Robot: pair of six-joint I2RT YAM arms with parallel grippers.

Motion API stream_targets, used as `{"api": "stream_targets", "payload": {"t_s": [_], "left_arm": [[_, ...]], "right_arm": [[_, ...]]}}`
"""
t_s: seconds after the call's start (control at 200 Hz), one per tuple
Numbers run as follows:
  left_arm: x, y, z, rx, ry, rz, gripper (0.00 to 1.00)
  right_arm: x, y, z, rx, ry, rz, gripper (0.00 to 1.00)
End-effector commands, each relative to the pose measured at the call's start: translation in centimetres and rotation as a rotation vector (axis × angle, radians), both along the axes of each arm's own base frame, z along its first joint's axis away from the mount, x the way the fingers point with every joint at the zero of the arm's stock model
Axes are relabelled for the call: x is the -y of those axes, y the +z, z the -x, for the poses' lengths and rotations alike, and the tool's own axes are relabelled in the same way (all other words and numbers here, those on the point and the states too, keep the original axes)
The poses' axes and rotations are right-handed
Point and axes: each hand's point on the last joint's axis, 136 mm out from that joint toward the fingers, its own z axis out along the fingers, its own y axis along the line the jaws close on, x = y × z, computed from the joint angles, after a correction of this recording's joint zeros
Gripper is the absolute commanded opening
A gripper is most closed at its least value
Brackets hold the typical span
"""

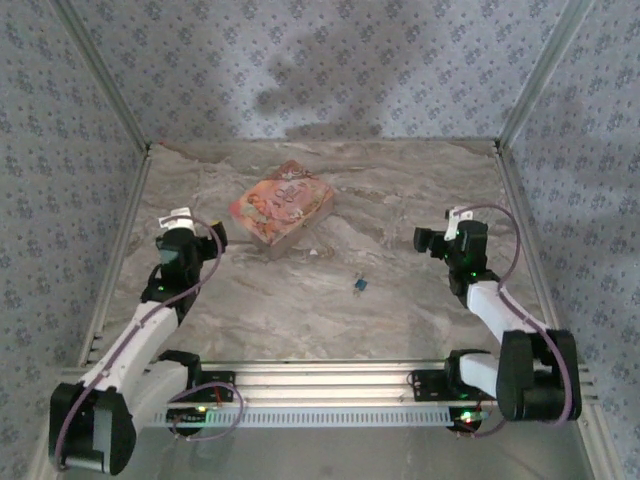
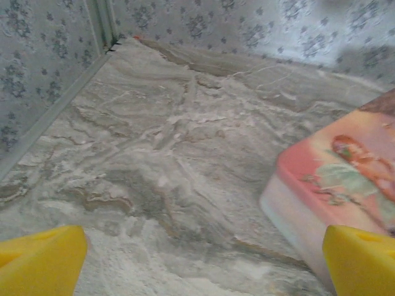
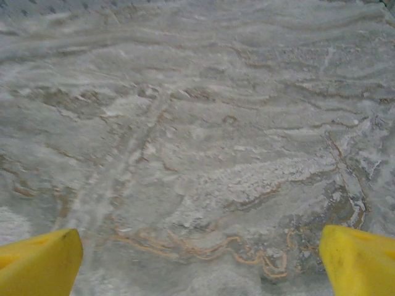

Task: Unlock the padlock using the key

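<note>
The tiny dark blue-teal padlock (image 1: 358, 285) lies alone on the marbled table, near the middle and between the two arms. A faint pale speck (image 1: 313, 252) lies just in front of the pink box; I cannot tell whether it is the key. My left gripper (image 2: 203, 265) hovers over bare table at the left, open, with its yellow fingertips (image 2: 40, 259) wide apart and nothing between them. My right gripper (image 3: 200, 265) is over bare table at the right, also open and empty. Both grippers stand well away from the padlock.
A flat pink illustrated box (image 1: 282, 205) lies at the back centre-left, and its near corner (image 2: 333, 185) shows to the right of my left fingers. Patterned walls and metal rails enclose the table on three sides.
</note>
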Motion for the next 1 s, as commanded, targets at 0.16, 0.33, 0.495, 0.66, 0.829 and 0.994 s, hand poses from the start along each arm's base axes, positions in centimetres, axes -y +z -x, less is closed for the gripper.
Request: {"api": "stream_targets", "payload": {"t_s": [0.16,0.33,0.495,0.66,0.829,0.994], "left_arm": [[-0.4,-2.6,-2.9,0.003,-0.051,-0.169,0.98],[0.7,-4.3,-4.2,0.022,-0.135,-0.194,0.98],[0.7,-5.3,-4.6,0.052,-0.18,-0.195,0.98],[-0.4,-6.9,-5.0,0.078,-0.193,-0.123,0.98],[-1.3,-8.6,-6.4,0.006,-0.198,-0.048,0.98],[-1.9,-8.6,-6.9,-0.009,-0.167,-0.043,0.98]], "right_arm": [[0.9,0.2,-1.7,0.181,0.044,0.078,1.0],[1.0,-2.0,-2.3,0.167,0.059,0.053,1.0],[1.2,-3.2,-3.3,0.108,0.053,0.041,1.0],[1.8,-3.3,-3.4,0.102,0.014,0.054,1.0],[1.7,-3.2,-3.4,0.103,0.011,0.063,1.0],[1.6,-3.3,-3.3,0.102,0.008,0.071,1.0]]}}
